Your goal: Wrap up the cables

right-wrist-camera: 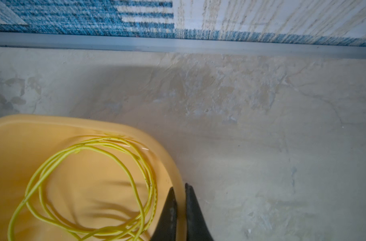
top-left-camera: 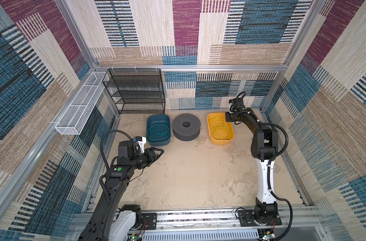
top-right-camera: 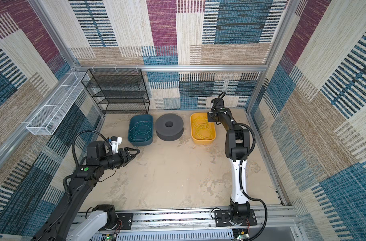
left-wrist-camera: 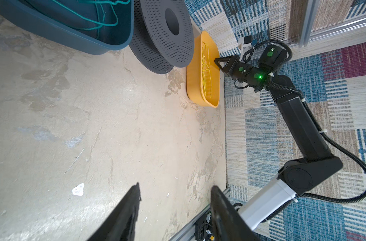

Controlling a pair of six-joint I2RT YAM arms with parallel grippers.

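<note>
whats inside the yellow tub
Loose loops of thin yellow cable lie on the yellow tub's floor. The right hand covers one far corner in both top views; nothing else shows.

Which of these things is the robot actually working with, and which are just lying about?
For the job: yellow cables, yellow tub, teal cables, blue tub, probably the gray spool.
Lying about: black mesh shelf, white wire basket.

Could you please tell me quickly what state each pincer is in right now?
Left pincer: open, holding nothing.
Right pincer: closed at the rim of the yellow plastic tub; no thin yellow cable held.
</note>
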